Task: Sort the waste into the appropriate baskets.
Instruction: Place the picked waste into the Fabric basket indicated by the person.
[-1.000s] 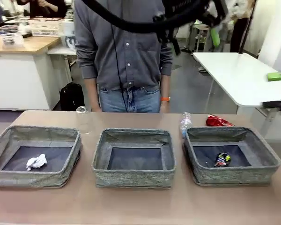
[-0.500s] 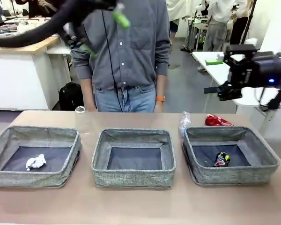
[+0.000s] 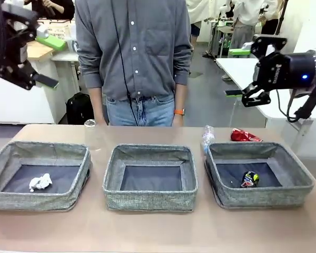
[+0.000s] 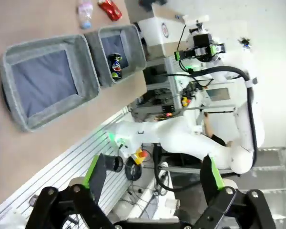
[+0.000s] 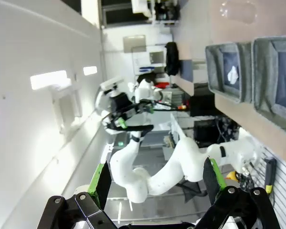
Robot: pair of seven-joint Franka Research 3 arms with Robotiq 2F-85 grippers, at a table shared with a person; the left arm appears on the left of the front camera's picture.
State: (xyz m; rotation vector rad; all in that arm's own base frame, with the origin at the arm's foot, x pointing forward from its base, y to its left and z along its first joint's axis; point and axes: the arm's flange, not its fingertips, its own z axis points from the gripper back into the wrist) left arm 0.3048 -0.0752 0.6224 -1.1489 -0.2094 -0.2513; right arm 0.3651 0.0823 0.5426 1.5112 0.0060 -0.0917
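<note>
left gripper (image 3: 47,60) at upper left and right gripper (image 3: 236,72) at upper right hang high above the table, jaws apart and empty. well below, a crumpled white tissue (image 3: 40,182) lies in the left basket (image 3: 39,153) and a dark can (image 3: 250,178) in the right basket (image 3: 258,150). behind that basket lie a clear bottle (image 3: 208,138), its label too small to read, and a crushed red can (image 3: 245,136).

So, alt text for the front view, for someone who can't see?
Three grey baskets in a row on a table: the left basket holds a tissue, the right basket a dark can. Behind them are a cup, a bottle, a red can and a person; left gripper and right gripper are raised, open.
</note>
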